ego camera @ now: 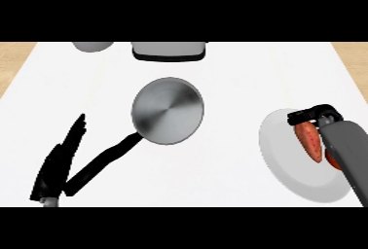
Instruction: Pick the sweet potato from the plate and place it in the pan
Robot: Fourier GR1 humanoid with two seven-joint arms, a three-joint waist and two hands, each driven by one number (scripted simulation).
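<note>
- Steel-grey pan (167, 111) sits in the middle of the frame on the white counter (237, 68). Nothing lies in it, and its black handle (101, 163) runs toward the lower left.
- White plate (287, 165) lies at the right edge and holds the orange sweet potato (310, 141), which lies lengthwise on it, well apart from the pan.
- The right hand (313, 114) is over the plate's upper part, its black fingers curled at the sweet potato's upper end. The grey forearm covers part of the plate's right side.
- The left hand (61, 155) rests at the lower left beside the pan handle, fingers straight and pointing up, holding nothing.
- At the top edge stand a rounded grey object (92, 46) at the upper left and a pale boxy item with a dark base (170, 51) beside it.
</note>
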